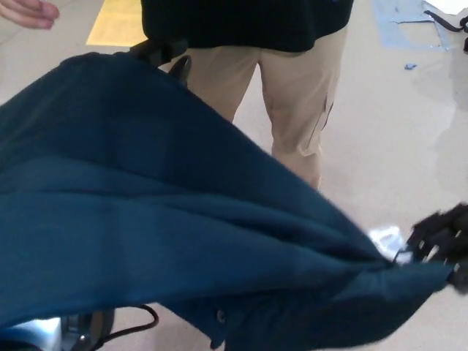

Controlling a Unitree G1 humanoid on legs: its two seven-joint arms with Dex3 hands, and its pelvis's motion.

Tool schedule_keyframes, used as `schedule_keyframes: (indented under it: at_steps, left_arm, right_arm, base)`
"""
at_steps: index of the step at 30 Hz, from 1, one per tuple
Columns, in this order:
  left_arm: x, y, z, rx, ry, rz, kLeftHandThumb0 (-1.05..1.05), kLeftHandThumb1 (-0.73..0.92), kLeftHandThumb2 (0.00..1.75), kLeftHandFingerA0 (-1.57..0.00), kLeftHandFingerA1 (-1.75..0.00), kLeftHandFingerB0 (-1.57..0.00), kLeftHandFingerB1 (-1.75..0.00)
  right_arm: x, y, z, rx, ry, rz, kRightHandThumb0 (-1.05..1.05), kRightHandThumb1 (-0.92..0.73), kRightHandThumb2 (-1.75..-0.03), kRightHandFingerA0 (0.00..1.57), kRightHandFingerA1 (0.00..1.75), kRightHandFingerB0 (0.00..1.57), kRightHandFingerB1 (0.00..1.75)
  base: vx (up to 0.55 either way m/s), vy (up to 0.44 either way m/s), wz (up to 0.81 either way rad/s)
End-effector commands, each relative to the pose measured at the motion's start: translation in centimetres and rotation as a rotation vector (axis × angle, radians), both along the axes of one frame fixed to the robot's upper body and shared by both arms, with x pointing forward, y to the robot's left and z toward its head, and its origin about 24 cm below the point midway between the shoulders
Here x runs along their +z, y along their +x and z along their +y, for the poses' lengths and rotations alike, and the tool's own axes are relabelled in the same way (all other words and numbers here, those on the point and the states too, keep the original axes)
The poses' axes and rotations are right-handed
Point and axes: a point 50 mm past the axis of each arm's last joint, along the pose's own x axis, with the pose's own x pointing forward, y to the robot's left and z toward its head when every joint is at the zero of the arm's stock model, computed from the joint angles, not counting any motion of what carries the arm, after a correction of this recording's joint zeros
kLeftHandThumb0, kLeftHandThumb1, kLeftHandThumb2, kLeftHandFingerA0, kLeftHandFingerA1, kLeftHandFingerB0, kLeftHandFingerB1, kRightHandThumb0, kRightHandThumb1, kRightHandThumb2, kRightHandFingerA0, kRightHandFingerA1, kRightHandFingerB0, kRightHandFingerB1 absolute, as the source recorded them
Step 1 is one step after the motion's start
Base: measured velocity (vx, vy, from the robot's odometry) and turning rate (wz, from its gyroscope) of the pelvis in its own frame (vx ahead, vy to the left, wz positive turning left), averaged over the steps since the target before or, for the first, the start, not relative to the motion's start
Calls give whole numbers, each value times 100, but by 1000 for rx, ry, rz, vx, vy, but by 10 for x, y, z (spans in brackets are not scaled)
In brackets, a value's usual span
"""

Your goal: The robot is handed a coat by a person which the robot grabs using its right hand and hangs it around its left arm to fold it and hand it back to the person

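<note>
Closest to us, in the bottom left corner, we see a silver joint (33,333) of the robot's left arm, with a black cable (139,322) looping just beside it. Over both lies the dark blue coat (146,219), which fills most of the view. It is widest at the left edge and narrows toward the lower right, with loose folds hanging along the bottom of the picture.

At the right edge we find the right hand (442,240), black and blurred, pinched onto the coat's narrow end, with the cloth drawn taut toward it. A small white patch (386,238) shows just beside that hand; we cannot tell what it is.

Farther off, the left hand (159,51) pokes out above the coat's upper edge, and the coat hides the arm below it. We cannot tell whether this hand is spread or closed.

Beyond it stands a person in tan trousers (292,88) and a black top (248,18), with the person's hand (29,12) showing in the top left corner. On the grey floor (395,131) behind lie a yellow patch (117,22) and blue tape (398,25).
</note>
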Motion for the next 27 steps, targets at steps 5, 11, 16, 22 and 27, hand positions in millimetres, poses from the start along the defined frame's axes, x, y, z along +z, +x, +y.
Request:
schedule_keyframes:
  at_steps: [5,11,16,22,27]
  left_arm:
    - [52,3,45,78,-2,-196,-68,76,63,-25,-33,-28,-33]
    - [59,2,41,16,20,-225,-66,79,64,-25,-33,-23,-32]
    - [62,3,42,21,35,-220,-65,80,64,-24,-32,-26,-32]
    - [59,0,44,2,12,-229,-66,79,64,-25,-33,-24,-32]
    - [48,-3,43,-15,-2,-216,-67,77,64,-24,-32,-23,-31]
  right_arm:
    - [-26,-7,-31,292,-553,227,-85,-47,-83,0,0,0,0]
    - [3,3,-25,350,-545,184,-82,-46,-81,0,0,0,0]
    - [20,7,-27,360,-561,170,-77,-44,-78,0,0,0,0]
    - [1,6,-41,275,-634,225,-80,-50,-83,0,2,0,0]
    - [-41,1,-52,70,-675,263,-67,-60,-90,0,18,2,21]
  base:
    - [0,0,0]
    - [0,0,0]
    - [0,0,0]
    - [0,0,0]
    - [0,0,0]
